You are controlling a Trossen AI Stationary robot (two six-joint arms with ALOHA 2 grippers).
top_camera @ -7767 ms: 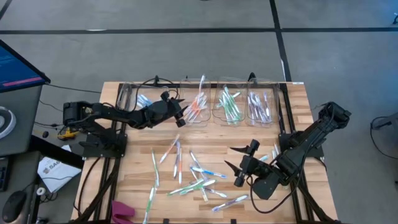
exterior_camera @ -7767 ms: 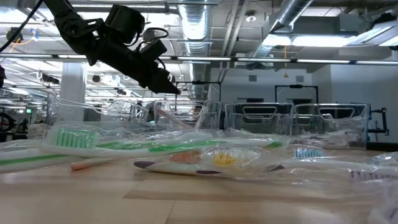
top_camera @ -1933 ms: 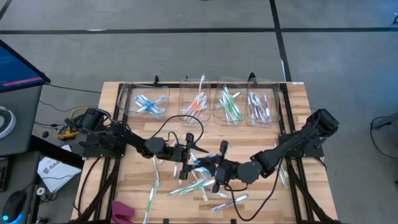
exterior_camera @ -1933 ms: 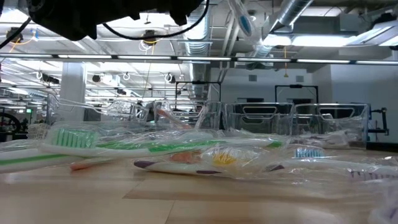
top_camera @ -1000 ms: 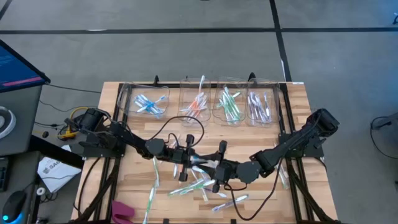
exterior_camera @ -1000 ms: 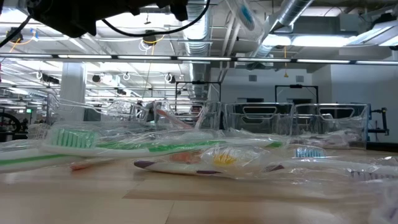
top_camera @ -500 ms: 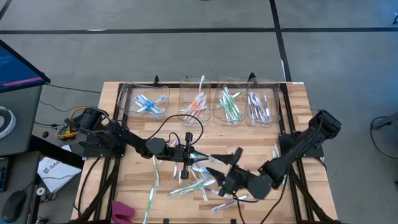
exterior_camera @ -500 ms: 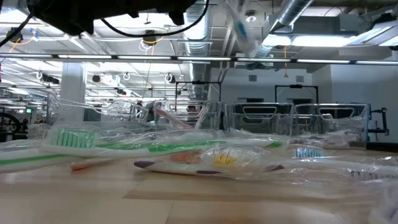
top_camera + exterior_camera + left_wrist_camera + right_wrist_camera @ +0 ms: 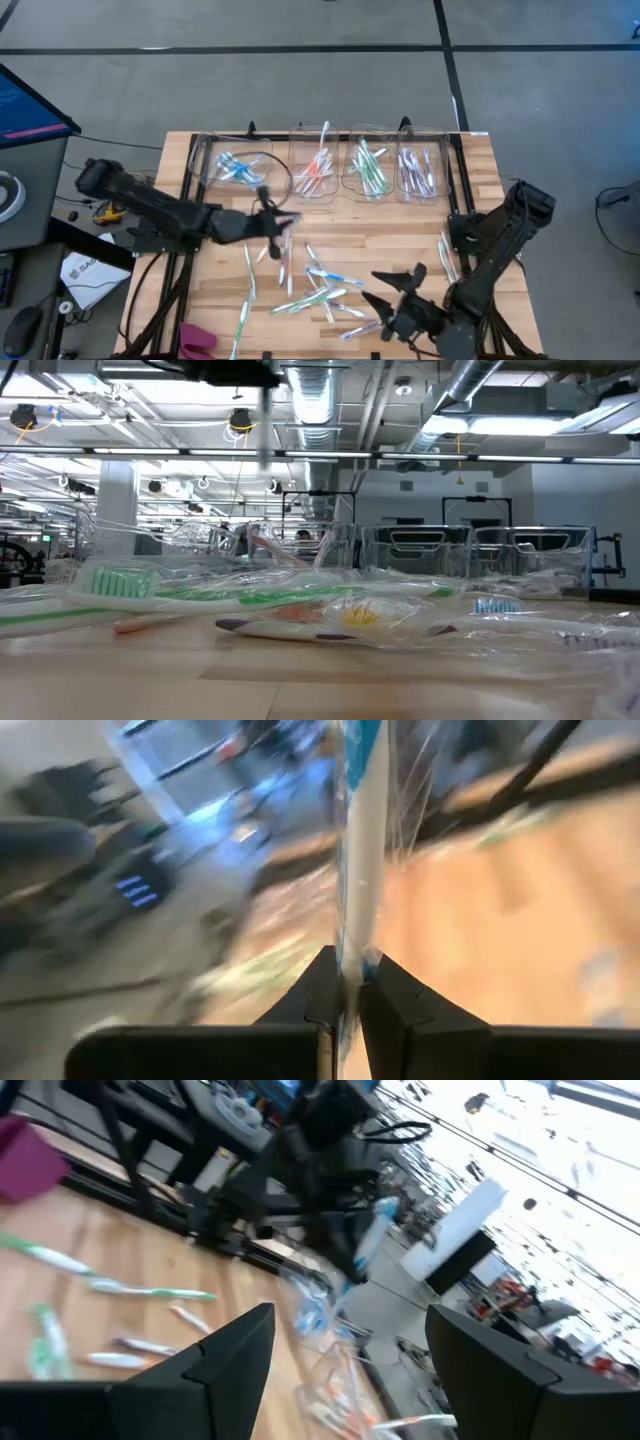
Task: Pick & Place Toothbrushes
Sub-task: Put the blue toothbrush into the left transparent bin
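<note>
Several wrapped toothbrushes (image 9: 318,287) lie loose on the wooden table (image 9: 200,290), also showing close up in the low view (image 9: 300,615). My left gripper (image 9: 275,222) is over the table's left middle, shut on a white-and-blue toothbrush (image 9: 360,850) in a clear wrap. The same brush shows as an upright streak (image 9: 265,425) in the low view. My right gripper (image 9: 398,280) stands open near the front right with nothing between its fingers (image 9: 232,1352). From there my right wrist view shows the left arm holding the brush (image 9: 366,1240). My left gripper pinches the toothbrush's white handle (image 9: 352,965) between its two fingers, wrap and all. The brush runs on past the fingertips, its blue part (image 9: 362,745) at the free end. It is lifted clear of the table.
Four clear bins stand in a row at the far edge, holding blue (image 9: 238,166), orange-red (image 9: 315,170), green (image 9: 370,168) and purple (image 9: 420,170) brushes. A magenta object (image 9: 197,338) lies at the front left corner. Black frame rails run down both table sides.
The two grippers met over the table's middle at one toothbrush. My right gripper opened, let go and drew back toward the near right. My left gripper, still shut on the brush, rose and carried it toward the table's left and far edge, tipping up toward level.
</note>
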